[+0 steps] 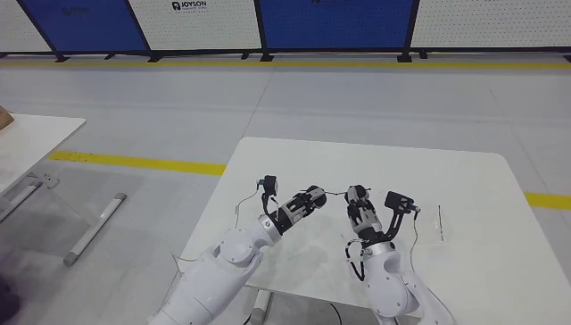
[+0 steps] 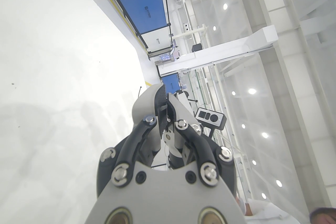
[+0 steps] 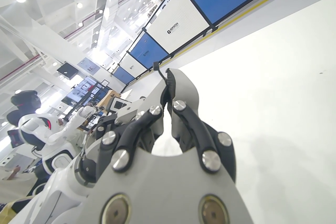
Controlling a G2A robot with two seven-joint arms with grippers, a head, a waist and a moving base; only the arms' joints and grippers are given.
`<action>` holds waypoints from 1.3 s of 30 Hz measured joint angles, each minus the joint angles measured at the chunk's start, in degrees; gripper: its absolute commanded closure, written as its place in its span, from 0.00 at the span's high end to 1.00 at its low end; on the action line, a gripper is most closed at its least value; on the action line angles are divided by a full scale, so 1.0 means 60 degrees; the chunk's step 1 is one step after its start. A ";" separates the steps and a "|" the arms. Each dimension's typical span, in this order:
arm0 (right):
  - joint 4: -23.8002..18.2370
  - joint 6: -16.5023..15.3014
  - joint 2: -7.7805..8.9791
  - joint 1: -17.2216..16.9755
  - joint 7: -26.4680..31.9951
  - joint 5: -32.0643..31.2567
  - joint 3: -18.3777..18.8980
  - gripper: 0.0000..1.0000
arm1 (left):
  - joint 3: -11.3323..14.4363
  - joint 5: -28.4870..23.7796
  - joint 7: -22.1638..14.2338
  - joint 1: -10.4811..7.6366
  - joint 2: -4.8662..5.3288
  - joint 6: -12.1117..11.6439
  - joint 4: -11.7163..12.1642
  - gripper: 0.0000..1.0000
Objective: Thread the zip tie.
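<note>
Right gripper (image 3: 168, 79) jaws clamp the zip tie (image 3: 158, 69), which extends at 9 o'clock toward the closed left gripper (image 1: 312, 196).

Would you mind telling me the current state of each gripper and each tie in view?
Left gripper: shut on one end of the zip tie.
Right gripper: shut on the zip tie, with the head end sticking out past its tips.
Zip tie: spans between both grippers above the table, not yet threaded.
Thin strip: lies flat on the table, untouched.
</note>
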 measured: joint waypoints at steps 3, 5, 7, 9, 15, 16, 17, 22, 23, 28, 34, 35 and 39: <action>0.0100 0.0006 -0.0029 0.0033 0.0004 0.0001 -0.0007 0.00 | 0.0000 0.0000 0.0000 0.0000 0.0000 0.0000 0.0000 0.00; 0.0157 -0.0002 -0.0048 0.0054 0.0002 0.0001 -0.0016 0.00 | 0.0000 0.0000 0.0000 0.0000 0.0000 0.0000 0.0000 0.00; 0.0194 -0.0004 -0.0067 0.0066 -0.0018 -0.0007 -0.0018 0.00 | 0.0000 0.0000 0.0000 0.0000 0.0000 0.0000 0.0000 0.00; 0.0213 -0.0014 -0.0081 0.0068 -0.0038 -0.0015 -0.0017 0.00 | 0.0000 0.0000 0.0000 0.0000 0.0000 0.0000 0.0000 0.00; 0.0256 -0.0137 -0.0112 0.0037 -0.0041 -0.0054 0.0013 0.00 | 0.0000 0.0000 0.0000 0.0000 0.0000 0.0000 0.0000 0.00; 0.0255 -0.0156 -0.0116 0.0025 -0.0037 -0.0074 0.0017 0.00 | 0.0000 0.0000 0.0000 0.0000 0.0000 0.0000 0.0000 0.00; 0.0252 -0.0164 -0.0120 0.0017 -0.0033 -0.0087 0.0018 0.00 | 0.0000 0.0000 0.0000 0.0000 0.0000 0.0000 0.0000 0.00; 0.0271 -0.0183 -0.0151 0.0024 0.0071 -0.0108 0.0008 0.00 | 0.0000 0.0000 0.0000 0.0000 0.0000 0.0000 0.0000 0.00; 0.0284 -0.0186 -0.0158 0.0035 0.0092 -0.0107 0.0003 0.00 | 0.0000 0.0000 0.0000 0.0000 0.0000 0.0000 0.0000 0.00; 0.0379 -0.0251 -0.0202 0.0109 0.0133 -0.0022 0.0002 0.00 | 0.0000 0.0000 0.0000 0.0000 0.0000 0.0000 0.0000 0.00; 0.0541 -0.0784 -0.0229 0.0166 0.0146 0.0341 0.0139 0.00 | 0.0000 0.0000 0.0000 0.0000 0.0000 0.0000 0.0000 0.00; 0.0563 -0.0804 -0.0229 0.0166 0.0169 0.0356 0.0164 0.00 | 0.0000 0.0000 0.0000 0.0000 0.0000 0.0000 0.0000 0.00; 0.0697 -0.0786 -0.0239 0.0209 0.0305 0.0336 0.0219 0.00 | 0.0000 0.0000 0.0000 0.0000 0.0000 0.0000 0.0000 0.00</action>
